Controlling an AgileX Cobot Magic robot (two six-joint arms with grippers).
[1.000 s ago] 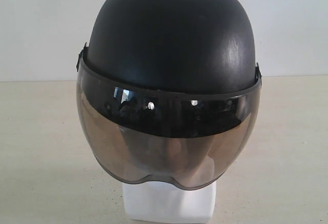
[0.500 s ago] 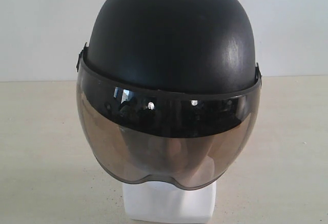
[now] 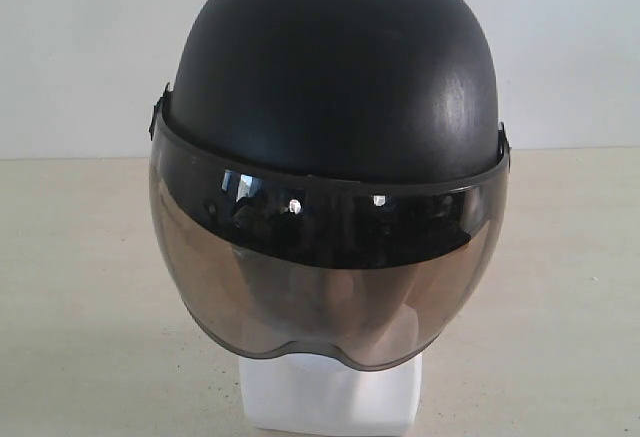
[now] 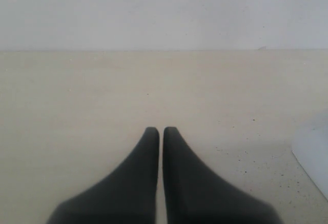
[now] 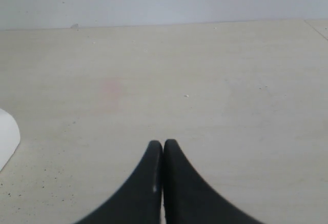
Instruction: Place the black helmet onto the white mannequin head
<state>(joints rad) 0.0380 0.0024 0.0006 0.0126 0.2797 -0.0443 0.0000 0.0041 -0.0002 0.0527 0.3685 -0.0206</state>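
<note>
Matt, faintly scuffed shell on black helmet (image 3: 335, 67); visor (image 3: 330, 267) glossy smoky plastic. white mannequin head (image 3: 330, 402) matt, foam-like. surface (image 3: 80, 287) pale, matt, finely speckled.

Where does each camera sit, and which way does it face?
Exterior view: close, facing the black helmet on the white mannequin head front-on; no robot part shows.
Left wrist view: behind the shut left gripper, looking across the table to the wall.
Right wrist view: the same, behind the shut right gripper.
Shared: both wrist views catch a white corner, probably the mannequin's base.
</note>
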